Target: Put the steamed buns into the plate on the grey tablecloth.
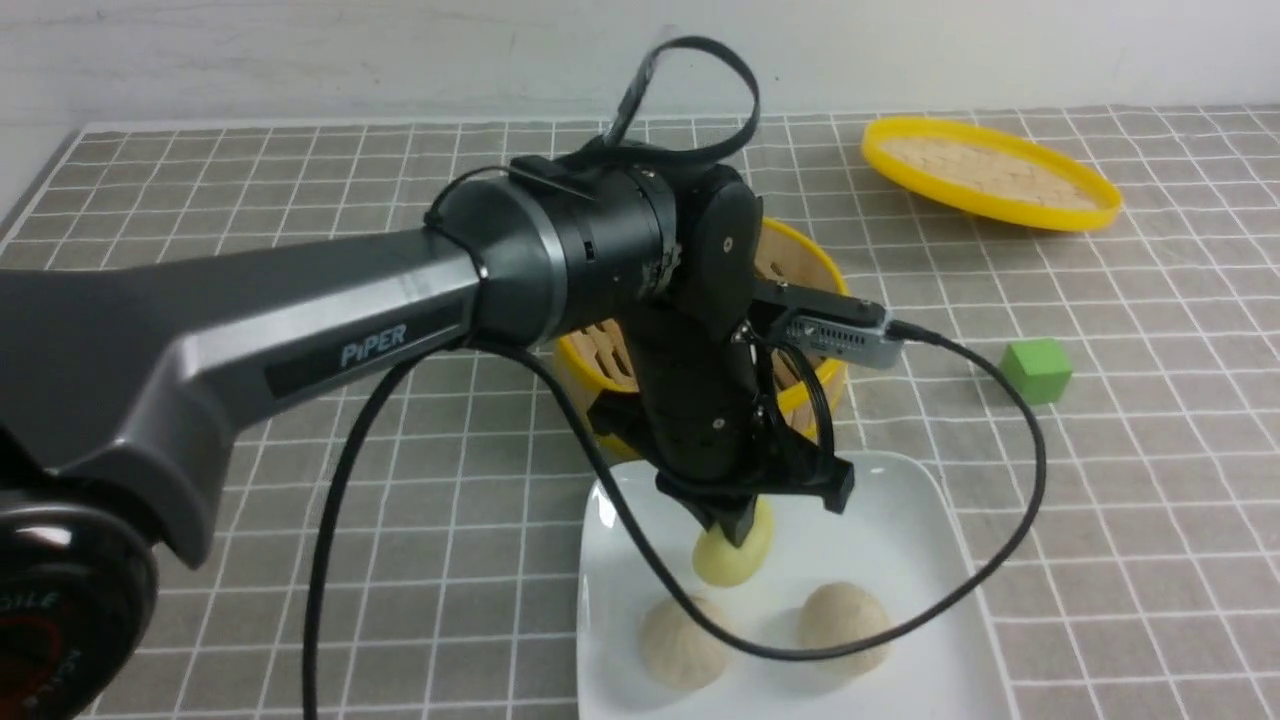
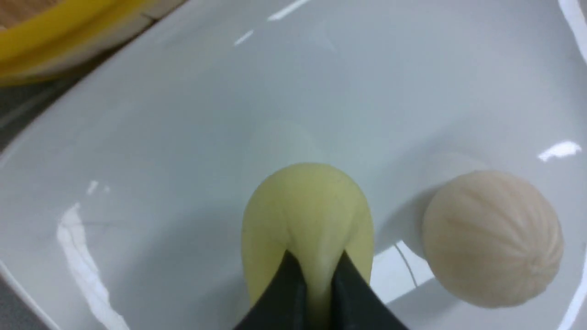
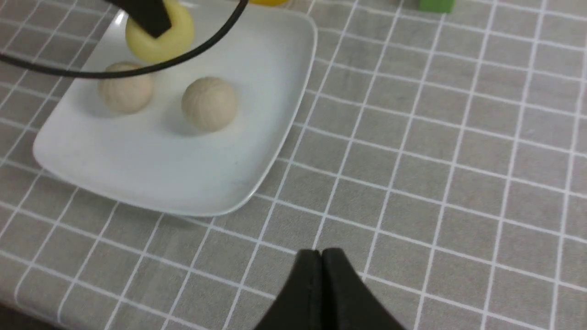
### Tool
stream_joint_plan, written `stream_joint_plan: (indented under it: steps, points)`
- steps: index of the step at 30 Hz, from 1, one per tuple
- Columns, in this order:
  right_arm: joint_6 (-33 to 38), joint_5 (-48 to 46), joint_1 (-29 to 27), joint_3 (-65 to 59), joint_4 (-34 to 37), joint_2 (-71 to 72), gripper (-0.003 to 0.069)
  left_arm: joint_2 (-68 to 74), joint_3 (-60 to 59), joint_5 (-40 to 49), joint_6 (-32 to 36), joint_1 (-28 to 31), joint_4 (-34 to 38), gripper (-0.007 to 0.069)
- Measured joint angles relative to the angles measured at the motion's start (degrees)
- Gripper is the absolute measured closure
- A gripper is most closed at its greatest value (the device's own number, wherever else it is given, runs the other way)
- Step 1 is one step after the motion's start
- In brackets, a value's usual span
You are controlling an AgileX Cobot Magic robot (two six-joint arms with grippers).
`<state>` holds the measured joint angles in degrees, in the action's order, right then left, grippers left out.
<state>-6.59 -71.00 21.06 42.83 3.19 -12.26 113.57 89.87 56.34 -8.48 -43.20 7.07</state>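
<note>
On the near middle of the grey checked tablecloth (image 1: 1150,500): a white square plate (image 1: 900,520), its near edge cut off in the front view. Two beige buns (image 1: 843,625) sit side by side in its near half. A black cable (image 1: 1041,455) crosses the left one.

The yellow bun (image 1: 735,565) is just behind them over the plate. The left pincer (image 1: 737,535) pinches it from above, its tips denting the top. Whether its base touches the plate: cannot tell.

The bamboo steamer (image 1: 815,275) is just beyond the plate, mostly hidden by the left arm, inside hard to make out. Lid (image 1: 990,175) far right, green cube (image 1: 1037,370) right of the steamer.

The right pincer (image 3: 322,256) shows only from its own wrist. Its tips are pressed together, holding nothing, over bare cloth right of the plate.
</note>
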Motion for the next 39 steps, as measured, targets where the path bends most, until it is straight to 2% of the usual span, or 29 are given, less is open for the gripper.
stream_joint_plan:
  steps: [2, 4, 5, 6, 12, 13, 14, 15, 18, 21, 25, 29, 31, 35, 36, 37, 39]
  points:
    - [-0.83, -0.13, 0.00, 0.00, -0.94, 1.50, 0.0675, 0.28, 0.00, -0.22, 0.00, 0.00, 0.00, 0.0566]
    - [-2.54, -0.13, 0.00, 0.00, -2.61, 4.54, 0.0675, 0.77, -0.05, -0.21, 0.00, 0.00, 0.38, 0.0507]
    - [-2.69, -0.13, 0.00, 0.00, -2.71, 4.89, 0.0675, 0.83, -0.05, -0.21, 0.00, 0.00, 0.53, 0.0502]
    - [-3.03, -0.18, 0.00, 0.00, -3.51, 6.18, 0.0675, 1.31, -0.05, -0.21, 0.00, 0.00, 0.90, 0.0440]
    - [-3.42, -0.57, 0.00, 0.00, -4.34, 8.19, 0.0673, 1.80, 0.41, -1.02, -0.19, 0.00, 1.30, 0.0203]
    - [-3.42, -0.57, 0.00, 0.00, -4.33, 8.19, 0.0673, 1.80, 0.41, -1.02, -0.19, 0.00, 1.30, 0.0203]
    - [-3.42, -0.22, 0.00, 0.00, -4.28, 8.19, 0.0671, 1.22, 1.16, -1.03, -0.19, 0.00, 1.36, 0.0142]
    - [-3.42, 0.31, 0.00, 0.00, -4.28, 8.19, 0.0670, 0.71, 1.70, -0.86, -0.19, 0.00, 1.36, 0.0114]
    - [-3.54, 2.70, 0.00, 0.00, -4.28, 8.24, 0.0670, -1.01, 2.98, -0.74, -0.19, 0.00, 1.35, 0.0075]
    - [-3.54, 11.59, 0.00, -1.59, -4.34, 8.31, 0.0667, -3.63, 4.28, -0.61, -0.19, 0.00, 0.71, 0.0053]
    - [-3.54, 25.33, 0.00, -6.77, -4.02, 8.31, 0.0666, -5.17, 5.02, -0.05, -0.19, 0.00, -0.30, 0.0065]
    - [-3.54, 38.72, 0.00, -13.89, -3.19, 8.31, 0.0663, -5.55, 5.09, 1.26, -0.19, 0.00, -0.57, 0.0146]
    - [-3.54, 42.75, 0.00, -16.78, -3.19, 8.31, 0.0662, -5.55, 5.09, 2.73, -0.19, 0.00, -0.77, 0.0228]
    - [-3.54, 45.19, 0.00, -18.94, -3.19, 8.31, 0.0661, -5.55, 5.09, 3.51, -0.19, 0.00, -1.77, 0.0454]
    - [-3.54, 45.19, 0.00, -18.94, -3.19, 8.31, 0.0661, -5.55, 5.09, 3.54, -0.19, 0.00, -1.93, 0.0466]
    - [-3.54, 45.57, 0.00, -19.12, -3.19, 8.31, 0.0661, -5.55, 5.09, 3.54, -0.19, 0.00, -2.53, 0.0542]
    - [-3.54, 45.71, 0.00, -19.12, -3.52, 8.31, 0.0660, -5.55, 5.09, 3.54, -0.19, 0.00, -3.01, 0.0603]
